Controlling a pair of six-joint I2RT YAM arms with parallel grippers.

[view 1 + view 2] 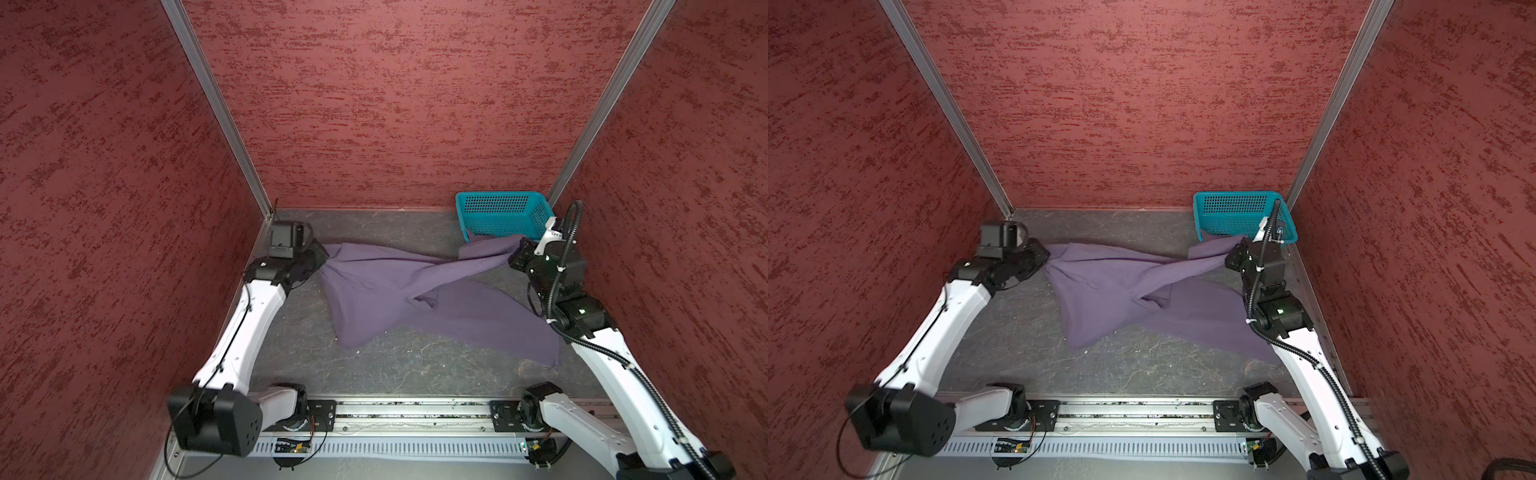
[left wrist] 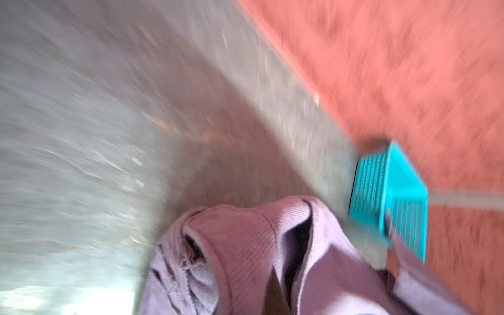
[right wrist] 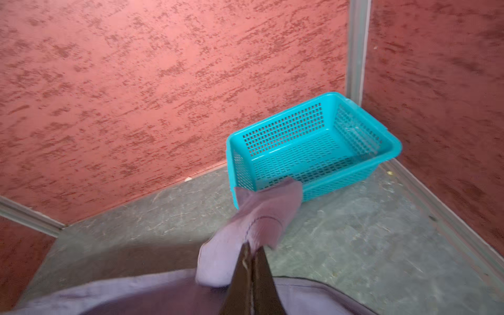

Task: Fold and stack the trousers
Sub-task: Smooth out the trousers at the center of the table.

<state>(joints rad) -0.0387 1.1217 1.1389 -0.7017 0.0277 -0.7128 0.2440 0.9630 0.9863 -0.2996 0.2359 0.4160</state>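
Lavender trousers stretched between left hand and right hand, both clamped

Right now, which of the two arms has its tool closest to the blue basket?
The right tool, pinching the trousers just in front of the teal basket; the left tool grips their opposite end, far from it.

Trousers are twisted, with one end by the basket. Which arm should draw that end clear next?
Right, probably. The right gripper is shut on the trousers end by the basket; the left gripper holds the opposite end, far from it.
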